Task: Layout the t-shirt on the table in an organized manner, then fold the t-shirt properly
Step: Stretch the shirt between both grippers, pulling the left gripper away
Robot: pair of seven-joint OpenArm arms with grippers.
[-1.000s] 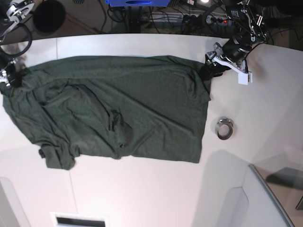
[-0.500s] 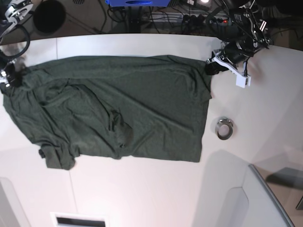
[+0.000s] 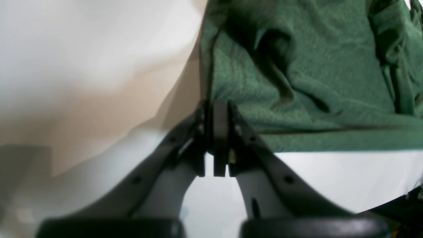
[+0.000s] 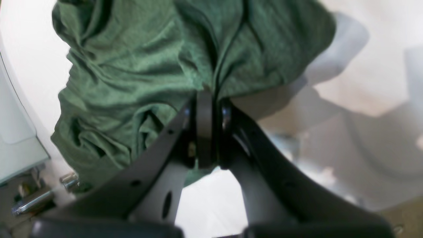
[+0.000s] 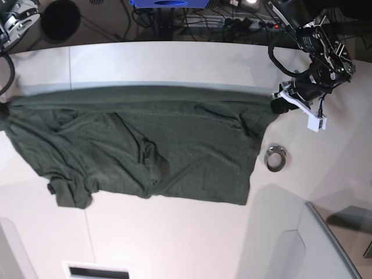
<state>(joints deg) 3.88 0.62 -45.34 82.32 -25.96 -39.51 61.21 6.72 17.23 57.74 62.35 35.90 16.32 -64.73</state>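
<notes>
The dark green t-shirt [image 5: 145, 145] lies spread across the white table [image 5: 174, 232], its far edge pulled into a taut straight line between my two grippers. My left gripper [image 5: 279, 106] is at the shirt's right far corner. In the left wrist view, the left gripper [image 3: 217, 109] is shut on the hem of the t-shirt [image 3: 314, 82]. In the right wrist view, my right gripper [image 4: 205, 97] is shut on a bunched fold of the t-shirt [image 4: 132, 66]. In the base view it sits at the far left frame edge, mostly cut off.
A small metal ring [image 5: 275, 157] lies on the table just right of the shirt's right edge. A grey raised panel [image 5: 325, 244] fills the near right corner. Cables and a power strip [image 5: 232, 23] run beyond the table's far edge.
My left gripper has shut on the shirt's right far corner and pulled it rightward. The shirt's far edge went from slack to a taut straight line and shifted nearer.
</notes>
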